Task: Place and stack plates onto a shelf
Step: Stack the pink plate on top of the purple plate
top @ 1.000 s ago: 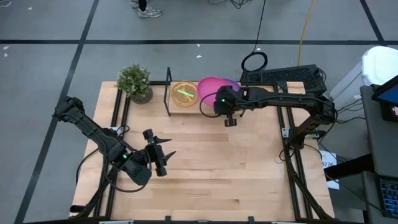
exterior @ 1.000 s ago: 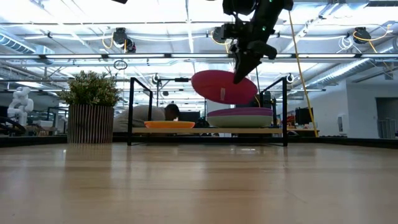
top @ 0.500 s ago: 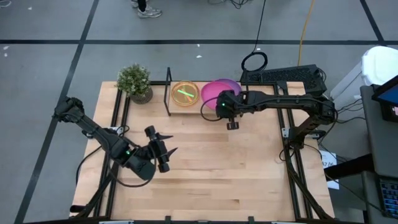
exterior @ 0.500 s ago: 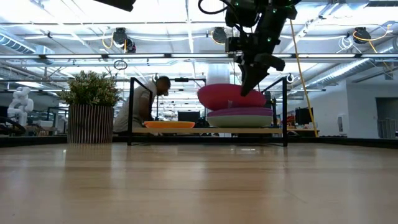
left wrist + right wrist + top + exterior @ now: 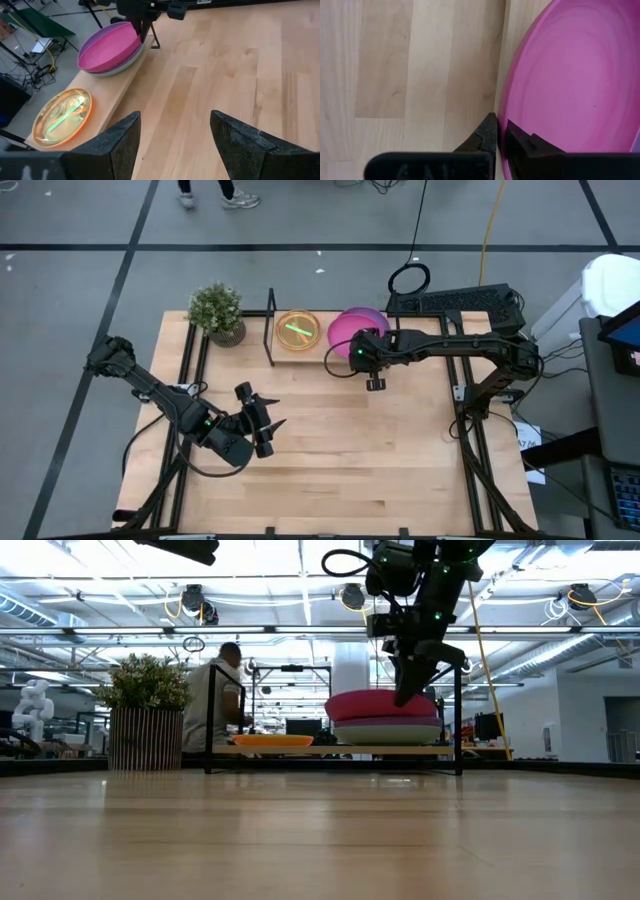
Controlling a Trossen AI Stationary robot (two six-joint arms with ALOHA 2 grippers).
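The magenta plate (image 5: pixel 345 323) (image 5: pixel 380 705) lies on top of a stack of large plates, purple and pale ones under it, on the right half of the shelf (image 5: pixel 330 750). My right gripper (image 5: pixel 356 353) (image 5: pixel 501 131) stands at that plate's near-right rim, shut on it. An orange plate (image 5: pixel 297 329) (image 5: pixel 62 116) with a lime-green stick inside sits on the shelf's left half. My left gripper (image 5: pixel 268 425) (image 5: pixel 175 145) is open, above the bare table left of centre, touching nothing. My right gripper pinches the magenta plate's rim (image 5: pixel 504 102) at its near-right side, one finger inside the plate and one outside. The fingers (image 5: pixel 405 690) come from above, pointing down. The plate rests almost level on the stack below it.
A potted plant (image 5: pixel 216 310) stands at the far-left corner beside the shelf's upright black end (image 5: pixel 271 327). The table's middle and near part is bare wood (image 5: pixel 360 450). A person (image 5: pixel 215 690) moves in the room behind the shelf.
My right gripper has come down, carrying the magenta plate. The plate was tilted and lifted clear in front of the stack; it now lies almost level on top of it.
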